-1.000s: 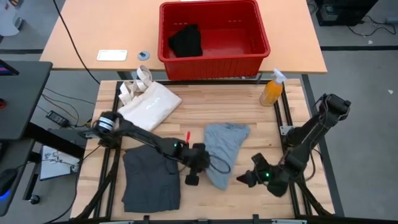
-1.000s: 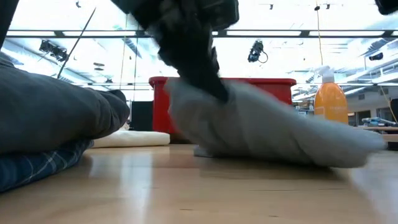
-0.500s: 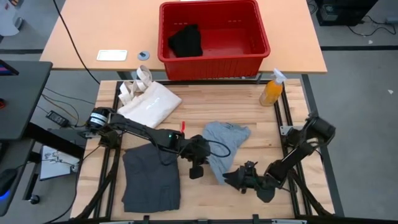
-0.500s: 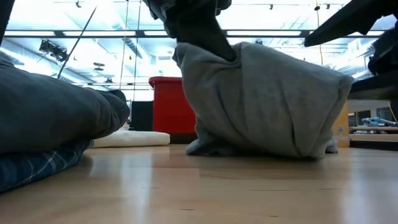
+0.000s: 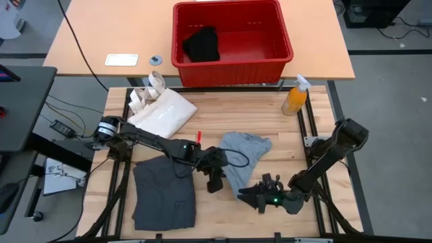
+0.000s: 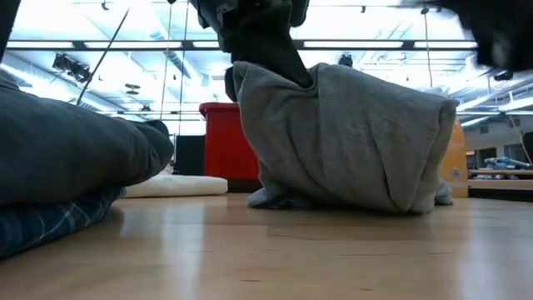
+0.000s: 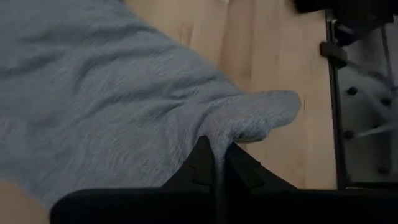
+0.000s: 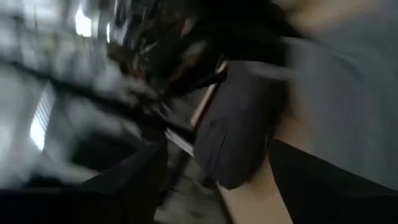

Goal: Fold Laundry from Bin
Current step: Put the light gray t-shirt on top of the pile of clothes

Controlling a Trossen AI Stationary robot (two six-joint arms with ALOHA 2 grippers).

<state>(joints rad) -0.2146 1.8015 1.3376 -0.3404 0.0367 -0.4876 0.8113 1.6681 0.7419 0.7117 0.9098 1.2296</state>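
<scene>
Wooden table (image 5: 270,128), left jaws pinching light grey garment (image 5: 244,156), right jaws wide beside it.

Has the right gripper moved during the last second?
Yes. In the high view the right gripper went left across the table, away from its right edge, up to the light grey garment.

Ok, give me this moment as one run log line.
left gripper: shut on light grey piece, lifting its edge | right gripper: open, beside it | black piece: in bin

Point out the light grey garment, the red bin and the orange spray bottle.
light grey garment (image 5: 244,154), high view, its middle
red bin (image 5: 233,70), high view, front wall
orange spray bottle (image 5: 294,100), high view, its body
</scene>
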